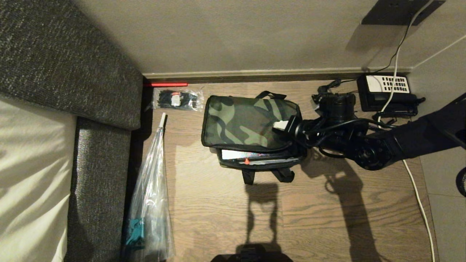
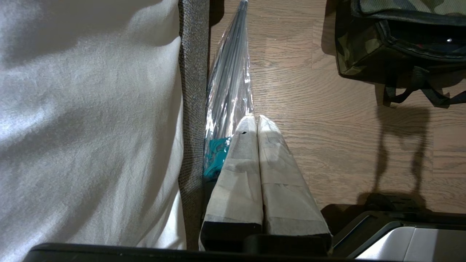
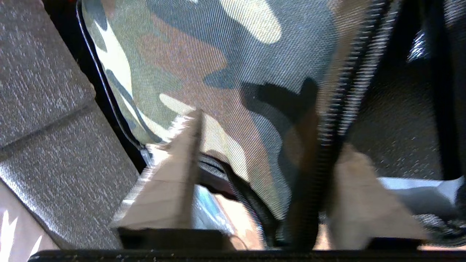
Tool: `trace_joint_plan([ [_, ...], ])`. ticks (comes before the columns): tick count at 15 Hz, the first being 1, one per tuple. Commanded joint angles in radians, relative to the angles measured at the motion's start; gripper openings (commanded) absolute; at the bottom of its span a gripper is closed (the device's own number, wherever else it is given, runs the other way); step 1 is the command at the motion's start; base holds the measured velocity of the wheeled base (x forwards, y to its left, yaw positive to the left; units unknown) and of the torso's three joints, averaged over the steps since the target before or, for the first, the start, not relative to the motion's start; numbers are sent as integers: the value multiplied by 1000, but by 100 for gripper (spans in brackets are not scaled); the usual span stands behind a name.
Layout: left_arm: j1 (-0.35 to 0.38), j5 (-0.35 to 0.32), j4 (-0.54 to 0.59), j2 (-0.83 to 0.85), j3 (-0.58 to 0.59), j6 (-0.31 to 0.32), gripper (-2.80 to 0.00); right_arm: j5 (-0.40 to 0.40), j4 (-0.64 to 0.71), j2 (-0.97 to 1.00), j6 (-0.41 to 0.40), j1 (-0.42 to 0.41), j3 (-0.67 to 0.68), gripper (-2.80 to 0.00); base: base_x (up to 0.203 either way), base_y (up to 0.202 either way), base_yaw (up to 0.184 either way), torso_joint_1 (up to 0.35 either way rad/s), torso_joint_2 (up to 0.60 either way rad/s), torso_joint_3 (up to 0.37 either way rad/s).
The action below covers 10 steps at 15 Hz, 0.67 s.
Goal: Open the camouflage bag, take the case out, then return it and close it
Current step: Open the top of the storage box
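The wooden floor carried the camouflage bag near the wall, its lid part raised with the case showing inside at the front gap. The right hand straddled the lid's zippered right edge, fingers apart around it. The left hand hung parked beside the umbrella, fingers pressed together.

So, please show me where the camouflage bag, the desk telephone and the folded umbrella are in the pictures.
camouflage bag (image 1: 244, 122): head view, middle of its camouflage top panel.
desk telephone (image 1: 387, 84): head view, on its white keypad.
folded umbrella (image 1: 153, 189): head view, on its clear folded canopy, beside the sofa.
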Motion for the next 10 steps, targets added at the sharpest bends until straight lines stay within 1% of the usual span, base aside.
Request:
trace_joint_plan([
  [1, 0, 1, 0, -2, 0, 0, -280, 2, -5, -20, 3, -1, -4, -280, 0, 0, 0, 0, 0, 0],
  [10, 0, 1, 0, -2, -1, 0, -280, 5, -8, -68, 10, -10, -72, -280, 0, 0, 0, 0, 0, 0],
])
